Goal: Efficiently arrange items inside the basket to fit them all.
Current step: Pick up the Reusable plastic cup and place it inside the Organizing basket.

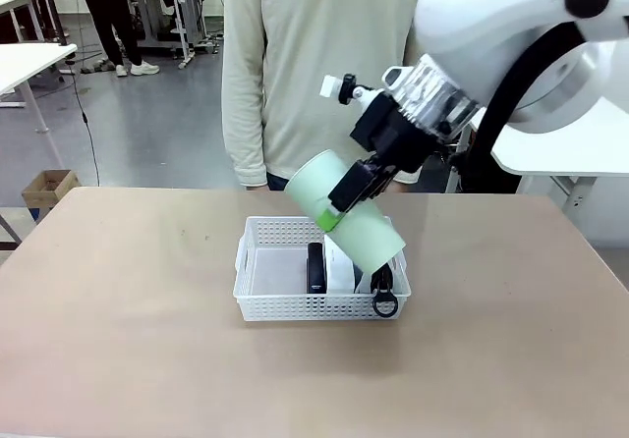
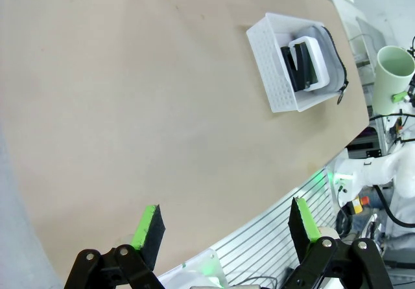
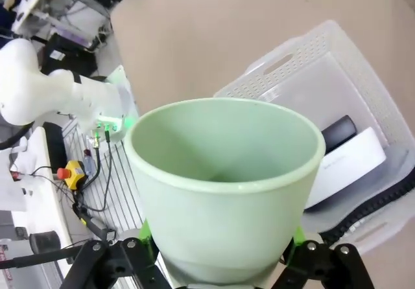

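While my right gripper (image 1: 346, 202) hangs above the basket, its two green-padded fingers are closed on one pale green plastic cup (image 1: 344, 214), one finger on each side of its body. The cup is tilted, with its mouth turned up and toward the person's side and its base low over the basket's right end, clear of the table. In the right wrist view the cup (image 3: 224, 185) sits between my fingers with its open mouth facing the camera, and nothing is inside it.

My left gripper (image 2: 224, 227) is spread wide with nothing between its pads, held well away from the basket above the table's edge.

There is one white lattice basket (image 1: 257, 301) standing in the middle of the table (image 1: 118, 310). I count three things in it. One black stapler (image 1: 315, 267) lies near the middle, running front to back. One white rounded block (image 1: 340, 267) lies just beside the stapler on its right. One grey pouch (image 2: 329, 61) lies beneath the block and along the right wall, and its black strap (image 1: 383, 296) loops out over the near right corner. The left part of the basket holds nothing.

One person in a cream top (image 1: 295, 65) stands at the far side of the table.
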Available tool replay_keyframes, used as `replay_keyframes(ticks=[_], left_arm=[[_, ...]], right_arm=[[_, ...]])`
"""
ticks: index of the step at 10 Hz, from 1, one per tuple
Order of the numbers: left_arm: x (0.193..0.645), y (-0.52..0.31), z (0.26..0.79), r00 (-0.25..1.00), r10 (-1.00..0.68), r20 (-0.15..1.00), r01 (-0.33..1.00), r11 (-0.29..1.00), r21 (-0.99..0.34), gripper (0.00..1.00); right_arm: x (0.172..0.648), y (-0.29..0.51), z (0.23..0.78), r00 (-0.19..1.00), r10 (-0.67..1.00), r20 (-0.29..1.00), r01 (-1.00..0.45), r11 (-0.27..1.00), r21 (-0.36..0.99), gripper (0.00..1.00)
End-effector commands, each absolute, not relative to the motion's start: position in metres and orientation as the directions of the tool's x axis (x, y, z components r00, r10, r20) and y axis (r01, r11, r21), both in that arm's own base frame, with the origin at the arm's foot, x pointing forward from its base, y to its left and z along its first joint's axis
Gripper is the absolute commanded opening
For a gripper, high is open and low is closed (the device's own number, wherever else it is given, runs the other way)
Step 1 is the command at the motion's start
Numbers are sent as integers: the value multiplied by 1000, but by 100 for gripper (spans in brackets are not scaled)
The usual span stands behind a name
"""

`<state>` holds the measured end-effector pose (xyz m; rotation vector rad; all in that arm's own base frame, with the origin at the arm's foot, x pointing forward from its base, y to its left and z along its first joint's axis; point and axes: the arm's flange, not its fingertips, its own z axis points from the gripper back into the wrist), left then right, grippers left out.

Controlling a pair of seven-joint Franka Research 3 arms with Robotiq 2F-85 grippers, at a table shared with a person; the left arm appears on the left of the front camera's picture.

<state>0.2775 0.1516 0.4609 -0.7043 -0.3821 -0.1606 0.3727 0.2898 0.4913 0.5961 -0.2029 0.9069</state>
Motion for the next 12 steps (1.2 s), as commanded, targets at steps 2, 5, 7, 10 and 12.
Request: replay_keyframes(ticks=[2, 5, 7, 10, 12], left_arm=[[275, 155, 459, 915, -37, 403, 291, 750, -594, 100], [275, 155, 459, 915, -37, 403, 291, 750, -594, 100], [275, 155, 459, 915, -37, 403, 291, 750, -594, 100], [275, 155, 459, 915, -37, 403, 291, 750, -594, 100], [275, 155, 459, 915, -37, 403, 291, 750, -594, 100]], right_arm=[[369, 324, 486, 719, 609, 335, -695, 624, 357, 86], [395, 375, 477, 938, 229, 262, -317, 872, 373, 86], [413, 399, 462, 980, 98, 171, -146, 944, 297, 86], [439, 420, 443, 999, 15, 40, -28, 938, 344, 86], [424, 391, 430, 996, 41, 82, -64, 949, 309, 86]])
